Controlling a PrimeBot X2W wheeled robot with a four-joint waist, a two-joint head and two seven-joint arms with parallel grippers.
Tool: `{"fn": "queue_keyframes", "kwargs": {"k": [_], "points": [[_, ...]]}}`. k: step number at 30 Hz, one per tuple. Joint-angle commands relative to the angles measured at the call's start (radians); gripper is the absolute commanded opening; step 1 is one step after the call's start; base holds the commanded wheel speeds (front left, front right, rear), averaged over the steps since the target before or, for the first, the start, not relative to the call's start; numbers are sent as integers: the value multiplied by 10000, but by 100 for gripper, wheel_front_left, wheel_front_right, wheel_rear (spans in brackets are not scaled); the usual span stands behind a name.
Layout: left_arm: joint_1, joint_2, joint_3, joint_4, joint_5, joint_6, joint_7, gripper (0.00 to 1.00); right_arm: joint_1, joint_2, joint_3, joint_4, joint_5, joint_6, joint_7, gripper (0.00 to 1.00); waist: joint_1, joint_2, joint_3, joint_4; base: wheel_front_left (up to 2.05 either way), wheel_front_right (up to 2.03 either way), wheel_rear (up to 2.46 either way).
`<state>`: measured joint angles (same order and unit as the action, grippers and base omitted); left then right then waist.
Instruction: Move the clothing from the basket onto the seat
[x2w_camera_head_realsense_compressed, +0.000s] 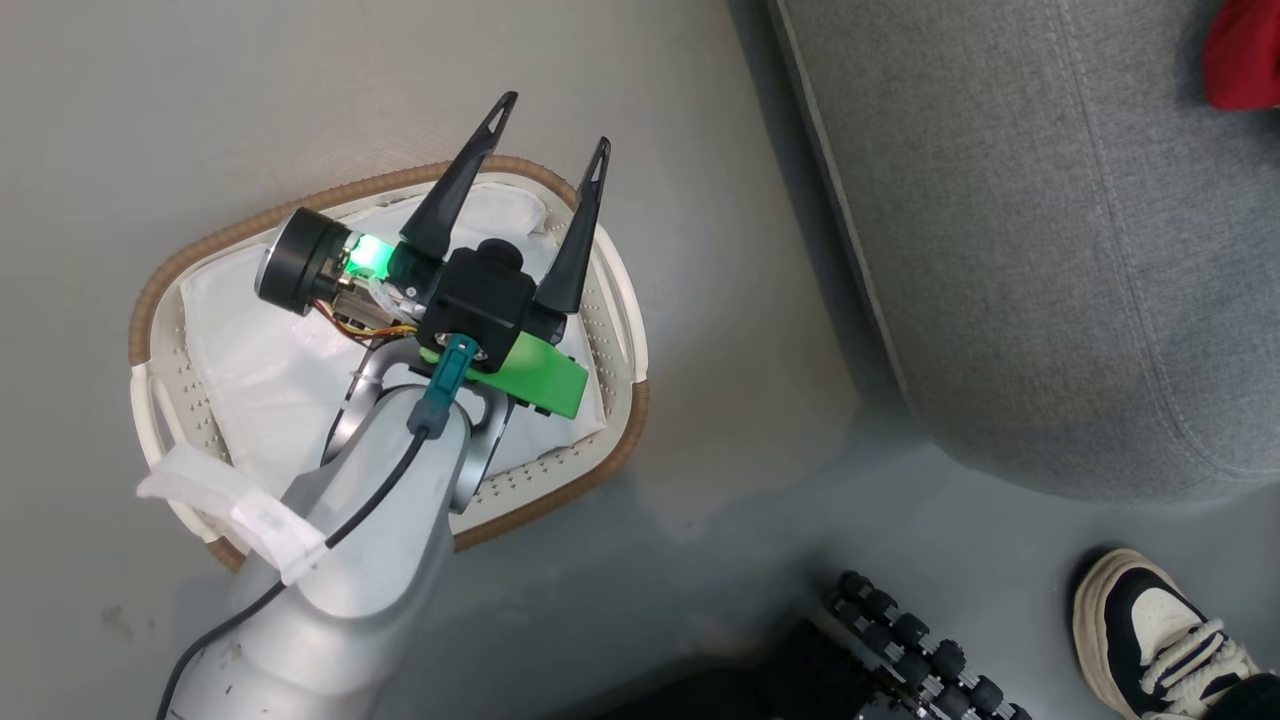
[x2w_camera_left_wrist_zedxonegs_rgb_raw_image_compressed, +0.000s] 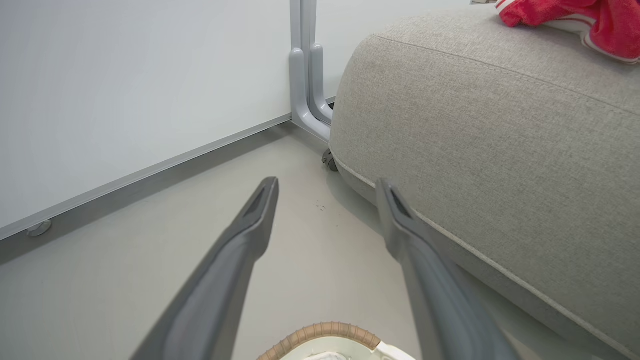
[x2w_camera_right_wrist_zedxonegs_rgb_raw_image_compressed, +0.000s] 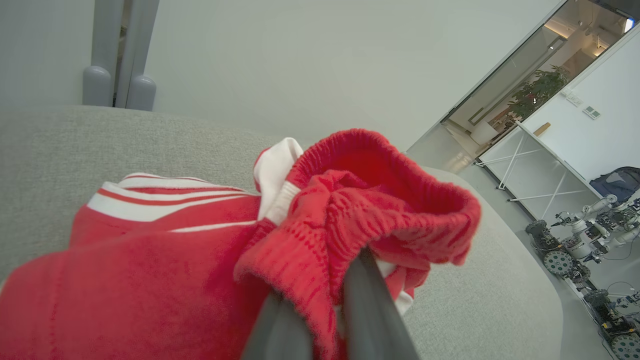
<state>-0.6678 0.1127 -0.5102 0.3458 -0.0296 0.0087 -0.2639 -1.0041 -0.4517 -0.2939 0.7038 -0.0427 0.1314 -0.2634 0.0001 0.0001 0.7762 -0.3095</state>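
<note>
Left gripper (x2w_camera_head_realsense_compressed: 554, 120): is hovering above the basket (x2w_camera_head_realsense_compressed: 165, 395), its two long dark fingers spreading wide apart and gripping nothing, with the tips pointing past the far rim
Right gripper (x2w_camera_right_wrist_zedxonegs_rgb_raw_image_compressed: 320, 285): is pinching a bunched red elastic waistband, its fingers pressing almost together with the cloth caught between them
Clothing (x2w_camera_right_wrist_zedxonegs_rgb_raw_image_compressed: 150, 280): red fabric with white stripe trim is lying heaped on the seat (x2w_camera_head_realsense_compressed: 1050, 250); the pinched waistband is standing up above the rest of the heap, and in the head view a red patch is showing at the far right corner of the cushion
Basket: is sitting on the pale floor (x2w_camera_head_realsense_compressed: 700, 150) to the left of the seat and apart from it, showing its brown woven rim and white perforated wall
White sheet (x2w_camera_head_realsense_compressed: 260, 350): is lying inside the basket, spreading across its bottom beneath the left gripper
Seat: grey upholstered cushion with a rounded edge and a seam line is taking up the right side of the scene
Left forearm (x2w_camera_head_realsense_compressed: 370, 540): pale grey, is reaching in from the near left over the basket, with a green light (x2w_camera_head_realsense_compressed: 368, 255) glowing at the wrist
Person: a foot in a white and black shoe (x2w_camera_head_realsense_compressed: 1150, 630) is standing on the floor at the near right, close to the seat's near corner
Wall (x2w_camera_left_wrist_zedxonegs_rgb_raw_image_compressed: 125, 90): a plain pale panel is running along the far side, beyond the basket and the seat
</note>
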Motion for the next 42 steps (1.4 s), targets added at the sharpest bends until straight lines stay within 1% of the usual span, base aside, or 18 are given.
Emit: {"fn": "queue_keyframes", "kwargs": {"k": [1,10,17,24,31,38,42], "points": [[-167,91,47,33,70,31,-7,100,274,131,-81,-170,96,-15,-20,100,-1,-1,32,2,0,0,0],[-70,241,262,38,-57,204,-7,100,1737,1097,-338,-1300,479,-15,-20,100,-1,-1,-314,-95,0,0,0],[341,273,478,-102,-191,374,-7,100,2741,1658,-647,-1790,714,-15,-21,100,-1,-1,-876,-22,0,0,0],[880,229,813,-280,-362,576,-7,100,3508,2037,-457,-2230,792,-15,-21,100,-1,-1,-1581,261,0,0,0],[1650,113,1251,-393,-548,732,-7,100,4262,2025,38,-2468,873,-15,-21,100,-1,-1,-2499,726,0,0,0],[2416,-23,1865,-352,-657,857,-7,100,4464,1783,496,-2279,1125,-15,-21,100,-1,-1,-3327,1279,0,0,0],[2841,-127,2232,-320,-700,899,-7,100,4479,1805,936,-2233,1205,-15,-21,100,-1,-1,-3763,1551,0,0,0]]}}
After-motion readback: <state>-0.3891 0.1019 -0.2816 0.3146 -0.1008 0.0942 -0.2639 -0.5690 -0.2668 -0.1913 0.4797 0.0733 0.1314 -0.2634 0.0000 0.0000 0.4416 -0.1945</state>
